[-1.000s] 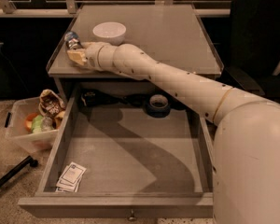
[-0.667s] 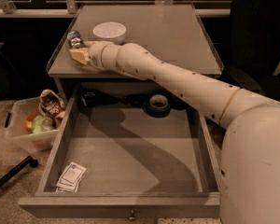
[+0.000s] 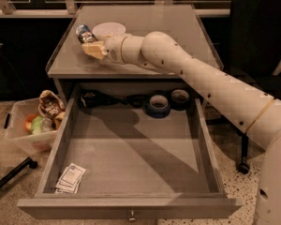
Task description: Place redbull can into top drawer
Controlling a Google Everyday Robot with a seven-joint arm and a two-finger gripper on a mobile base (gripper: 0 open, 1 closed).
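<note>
The slim silver-and-blue metal redbull can (image 3: 84,33) is held tilted above the grey cabinet top (image 3: 178,27), in the cream gripper (image 3: 94,49), which is closed on it. The wide grey top drawer (image 3: 131,153) stands open below.

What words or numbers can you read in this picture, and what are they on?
No text here can be read.
redbull can, held in the pincer above the cabinet top: markings too blurred to read.
Paper packets in the front left corner of the top drawer: print too small to read.
Snack wrappers in the clear bin: too blurred to read.
</note>
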